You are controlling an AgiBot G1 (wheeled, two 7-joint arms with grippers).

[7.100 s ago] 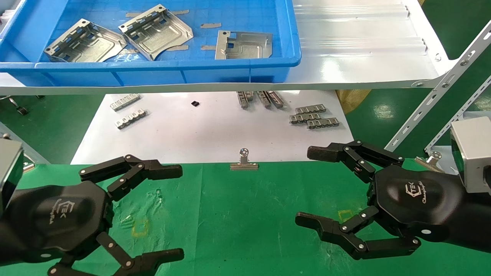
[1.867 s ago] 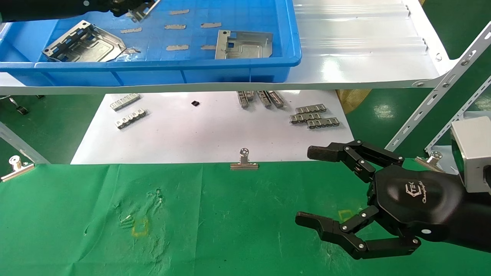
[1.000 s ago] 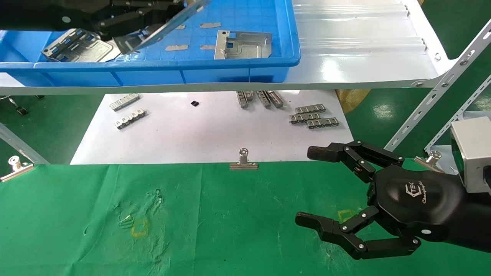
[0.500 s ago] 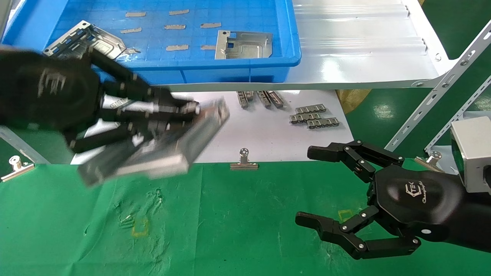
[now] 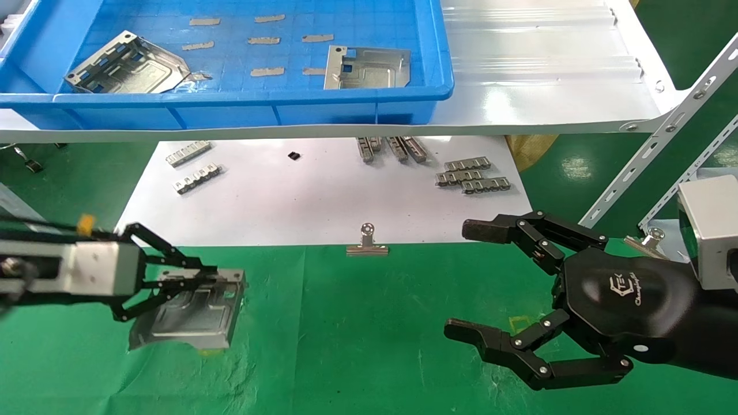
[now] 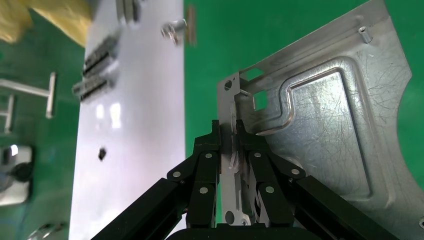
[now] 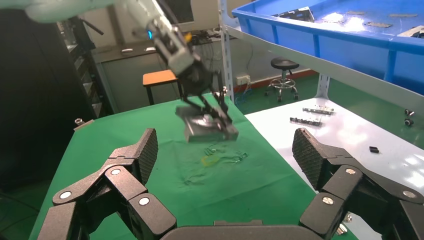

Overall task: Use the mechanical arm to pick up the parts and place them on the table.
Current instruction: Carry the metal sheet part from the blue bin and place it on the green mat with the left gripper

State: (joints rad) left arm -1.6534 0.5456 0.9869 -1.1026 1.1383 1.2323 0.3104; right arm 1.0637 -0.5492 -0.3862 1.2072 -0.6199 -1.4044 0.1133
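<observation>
The held part [image 5: 190,311], a shiny stamped plate w/ embossed ridge and square cut-out, sits low over the table [image 5: 357,346] at its left side, tilted slightly; can't tell if its underside touches the green cloth. The left gripper [image 5: 199,275] pinches it by the folded slotted edge, fingers narrowed right down onto that upright flange (left wrist view shows the two black fingertips [image 6: 214,137] clamped on either side of the thin metal). In the right wrist view the same part [image 7: 210,127] hangs under the left gripper [image 7: 207,102] above the cloth.

Two more parts remain in the blue bin [image 5: 429,63] up on the white shelf [image 5: 548,98]: one part at the bin's left [image 5: 127,64], another part near its right wall [image 5: 367,67], well apart from each other. Grey tape-like strips [image 5: 266,72] lie betw. them on the bin floor.

The right gripper [image 5: 470,282] hovers over the table's right side, fingers spread wide, nothing betw. them.

Beyond the cloth's far edge is a white sheet [image 5: 323,196] carrying small toothed metal strips [image 5: 473,176] in groups on the left, centre and right. A silver binder clip [image 5: 366,242] sits at the cloth/sheet seam, mid-way across.
</observation>
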